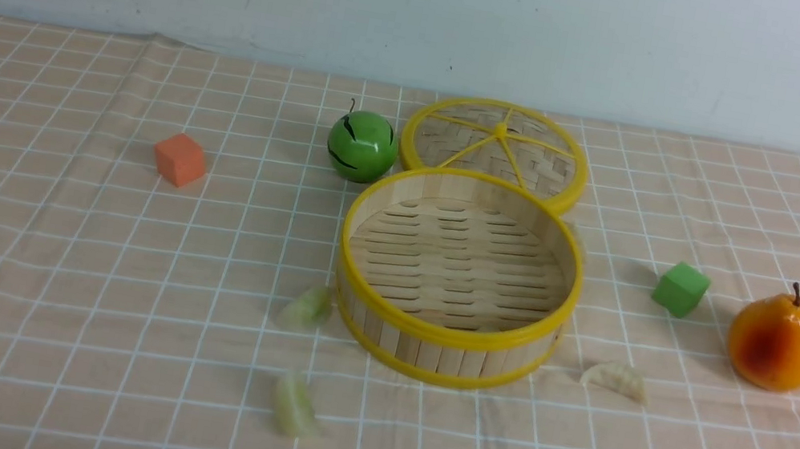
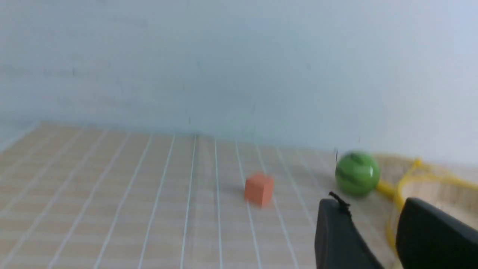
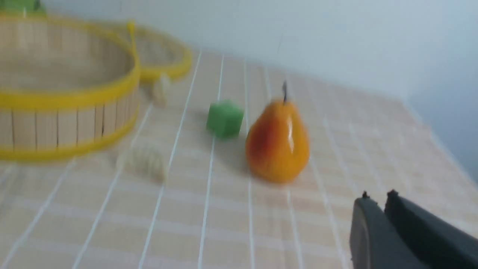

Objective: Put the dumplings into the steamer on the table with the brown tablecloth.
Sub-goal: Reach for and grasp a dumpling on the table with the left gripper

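Ahead of the jaws: dumplings [image 1: 616, 379] lie on the bench [image 1: 36, 261] beside the steamer [image 1: 448, 336].
Left gripper [image 2: 371, 204] jaws apart, empty; right gripper [image 3: 378, 195] jaws narrow, empty, pear [image 3: 278, 142] ahead.

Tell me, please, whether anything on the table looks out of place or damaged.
Nothing looks damaged or spilled. The steamer sits empty with its lid lying off behind it, and the dumplings lie loose on the tablecloth around it, one close by its far right side.
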